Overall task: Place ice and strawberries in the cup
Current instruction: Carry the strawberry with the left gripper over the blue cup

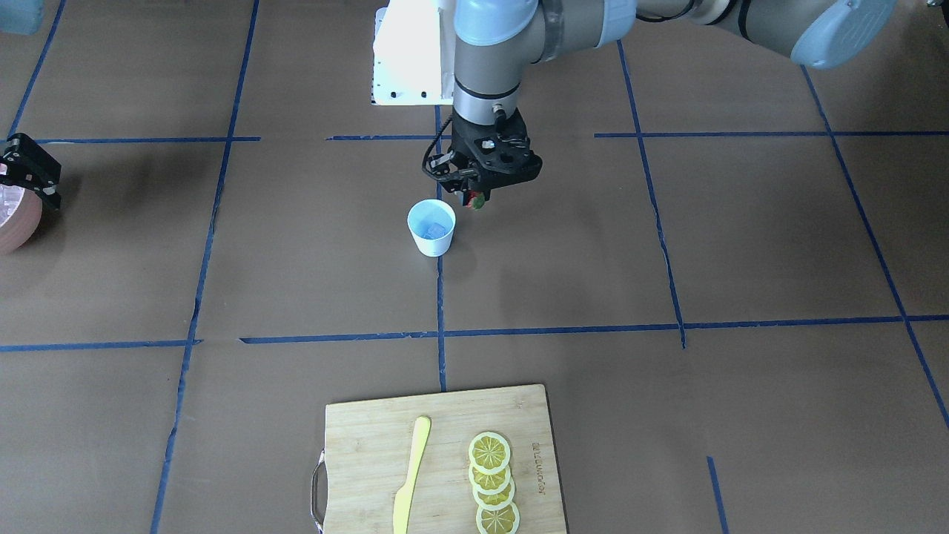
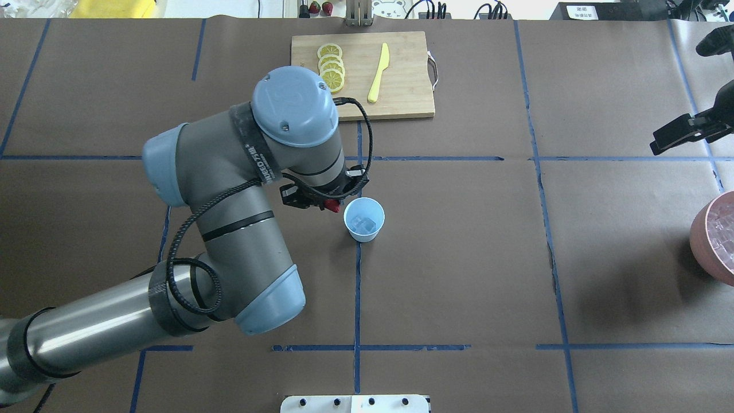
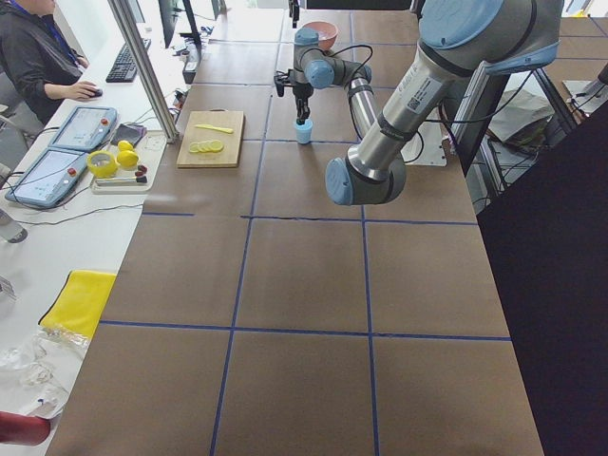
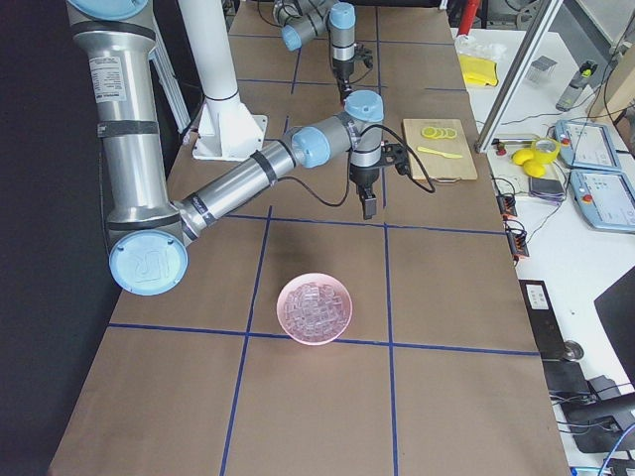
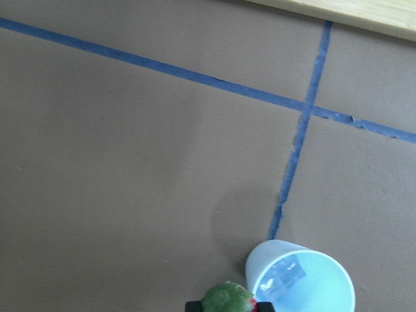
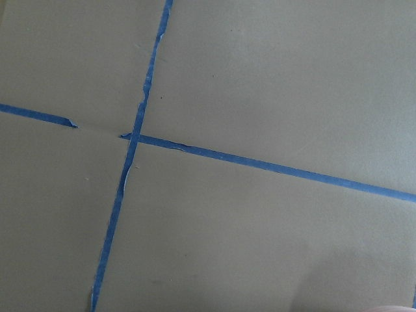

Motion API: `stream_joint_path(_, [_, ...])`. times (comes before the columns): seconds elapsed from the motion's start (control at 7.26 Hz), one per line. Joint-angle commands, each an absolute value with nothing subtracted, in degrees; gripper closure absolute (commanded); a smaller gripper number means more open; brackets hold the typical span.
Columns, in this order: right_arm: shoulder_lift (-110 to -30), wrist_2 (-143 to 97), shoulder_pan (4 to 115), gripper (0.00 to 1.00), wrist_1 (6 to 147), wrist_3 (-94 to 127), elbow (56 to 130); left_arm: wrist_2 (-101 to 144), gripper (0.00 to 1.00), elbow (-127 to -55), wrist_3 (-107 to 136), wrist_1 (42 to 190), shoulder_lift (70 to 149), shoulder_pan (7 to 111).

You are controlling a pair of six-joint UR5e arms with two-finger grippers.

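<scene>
Left pincer [image 1: 474,196] was pinching the strawberry [image 1: 476,199] at its tips, green top facing the wrist camera. The fruit hung above the table [image 1: 593,259], just beside the rim of the cup [image 1: 431,245] and not yet over its mouth. Ice [image 2: 363,222] lay in the cup's blue bottom. Right pincer [image 2: 682,135] sat well apart, near the pink bowl [image 2: 701,241] that held more cubes. I could not tell whether its jaws were spread or pressed together.

Handling, as judged:
- Strawberry: tiny, light, rounded and tapered. It seemed likely to squirt out of a flat two-finger pinch. The best hold appeared to be across the widest part of the red body, below the leaves, with only modest squeeze.
- Cup: light, with a narrow base and little in it, so probably easy to tip. The drop would best be made from above the centre of the mouth, with no contact on the rim.
- Ice: hard and probably slick. It would be best taken across two flat opposite faces.
</scene>
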State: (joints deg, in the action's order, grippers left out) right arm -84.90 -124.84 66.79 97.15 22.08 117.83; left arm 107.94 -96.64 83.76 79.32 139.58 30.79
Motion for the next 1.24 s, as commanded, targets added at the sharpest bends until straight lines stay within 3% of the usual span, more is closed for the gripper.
stream_joint_path(0.0, [-85.7, -124.9, 67.2, 0.00, 97.1, 21.4, 117.8, 107.8, 0.98, -91.2, 84.9, 82.6, 142.6, 28.7])
stream_joint_path(0.41, [-86.1, -125.0, 67.4, 0.00, 97.1, 21.4, 117.9, 107.8, 0.97, -88.2, 85.1, 85.3, 143.2, 28.7])
stream_joint_path(0.55, [-86.1, -125.0, 67.4, 0.00, 97.1, 21.4, 117.9, 107.8, 0.87, -88.2, 84.9, 85.4, 143.2, 28.7])
stream_joint_path(0.69, [-86.2, -125.0, 67.4, 0.00, 97.1, 21.4, 117.8, 107.8, 0.13, -88.2, 84.5, 85.4, 143.1, 28.7])
stream_joint_path(0.83, [-86.1, -125.0, 67.4, 0.00, 97.1, 21.4, 117.8, 107.8, 0.00, -88.6, 84.1, 85.3, 142.9, 28.7])
stream_joint_path(1.1, [-86.1, -125.0, 67.4, 0.00, 97.1, 21.4, 117.6, 107.8, 0.00, -89.0, 84.0, 85.3, 142.9, 28.7])
